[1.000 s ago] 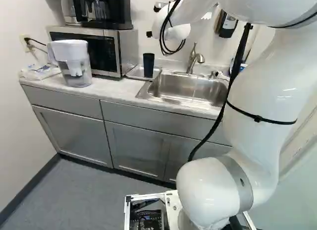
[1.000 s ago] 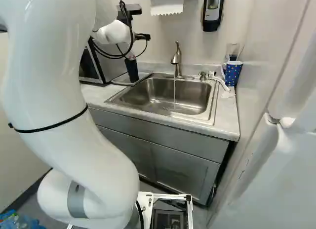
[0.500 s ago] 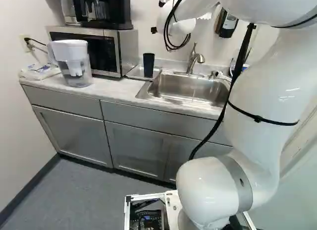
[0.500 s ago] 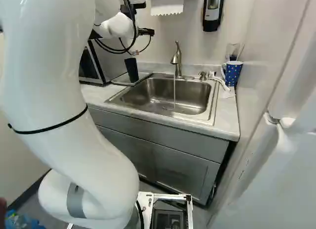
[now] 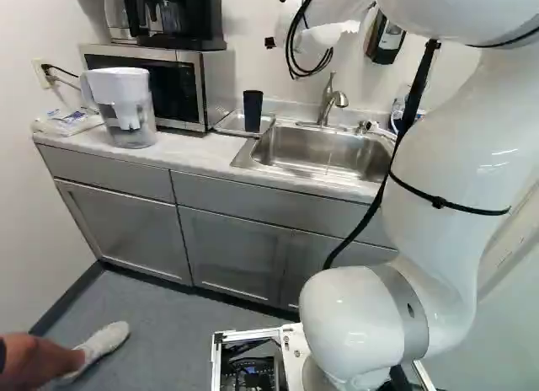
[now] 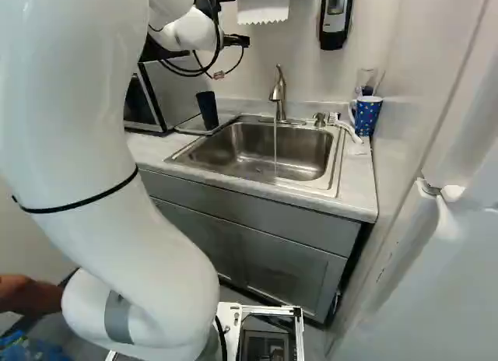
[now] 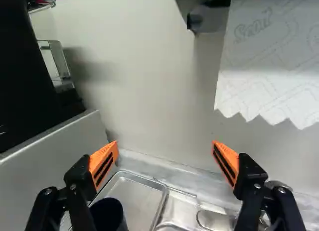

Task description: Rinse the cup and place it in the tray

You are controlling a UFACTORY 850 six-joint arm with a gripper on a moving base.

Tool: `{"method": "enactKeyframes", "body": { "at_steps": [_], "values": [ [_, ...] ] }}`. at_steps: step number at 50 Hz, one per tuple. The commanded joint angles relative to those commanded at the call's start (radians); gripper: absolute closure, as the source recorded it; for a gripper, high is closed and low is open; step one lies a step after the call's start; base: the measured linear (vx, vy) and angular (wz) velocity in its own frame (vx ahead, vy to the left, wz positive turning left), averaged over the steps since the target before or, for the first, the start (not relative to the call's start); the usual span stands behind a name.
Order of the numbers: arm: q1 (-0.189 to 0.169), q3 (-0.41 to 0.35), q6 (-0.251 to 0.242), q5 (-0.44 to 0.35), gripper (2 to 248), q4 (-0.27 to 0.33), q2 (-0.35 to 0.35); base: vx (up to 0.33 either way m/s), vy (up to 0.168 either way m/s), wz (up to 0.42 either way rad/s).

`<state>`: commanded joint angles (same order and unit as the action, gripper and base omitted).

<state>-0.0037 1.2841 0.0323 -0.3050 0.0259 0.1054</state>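
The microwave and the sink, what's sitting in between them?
A shiny tray lies between the microwave and the sink, and a dark cup stands in it. You can see that in the left base view.

The cup (image 5: 253,110) is near-black, the tray (image 7: 135,195) silvery, the pads (image 7: 108,152) orange with black stripes, the mug (image 6: 367,117) blue with pale spots.
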Motion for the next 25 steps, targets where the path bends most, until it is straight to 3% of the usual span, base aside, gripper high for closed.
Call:
{"method": "enactKeyframes", "body": {
  "at_steps": [25],
  "values": [
    [-0.032,0.017,0.0,0.015,3,0.0,-0.001,0.0,0.0,0.0]
  ]
}}
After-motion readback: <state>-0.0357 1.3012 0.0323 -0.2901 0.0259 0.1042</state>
